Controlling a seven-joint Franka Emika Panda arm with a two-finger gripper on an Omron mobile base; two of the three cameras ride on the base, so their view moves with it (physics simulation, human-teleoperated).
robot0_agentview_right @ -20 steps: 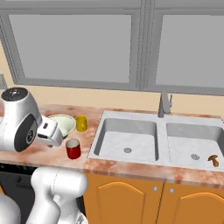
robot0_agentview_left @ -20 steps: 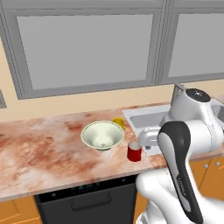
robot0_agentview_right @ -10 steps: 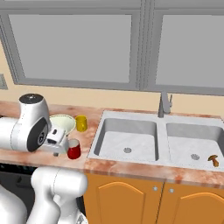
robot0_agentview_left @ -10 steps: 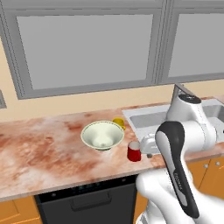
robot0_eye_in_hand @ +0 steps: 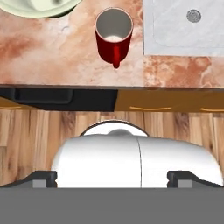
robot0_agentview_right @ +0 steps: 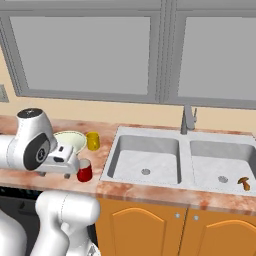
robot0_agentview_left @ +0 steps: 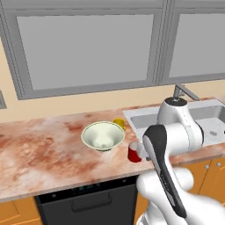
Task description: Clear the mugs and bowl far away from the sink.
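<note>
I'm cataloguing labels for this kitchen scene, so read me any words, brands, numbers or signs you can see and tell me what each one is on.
There is no readable text.
Glossy red mug: plain, no print.
Yellow mug: plain.
Cream-white bowl with greenish outside: plain.
Grey steel double sink and marbled counter: unmarked.
Dark appliance panel below the counter: a few tiny marks, too small to read.

A rendered home kitchen. Marbled reddish stone desk (robot0_agentview_right: 125,192) running along a cream wall, with grey-framed glass-front cabinets (robot0_agentview_right: 85,50) above. Double-basin steel sink (robot0_agentview_right: 190,160) with tall faucet (robot0_agentview_right: 187,119) at 3 o'clock of the crockery. Orange wooden cupboard doors (robot0_agentview_right: 150,230) below, a dark appliance front (robot0_agentview_left: 88,204) at 6 o'clock under the desk edge. Wood-plank floor (robot0_eye_in_hand: 35,140) in the hand view. Tableware out: bowl (robot0_agentview_left: 103,136), red mug (robot0_eye_in_hand: 113,35), yellow mug (robot0_agentview_right: 93,140).
</note>
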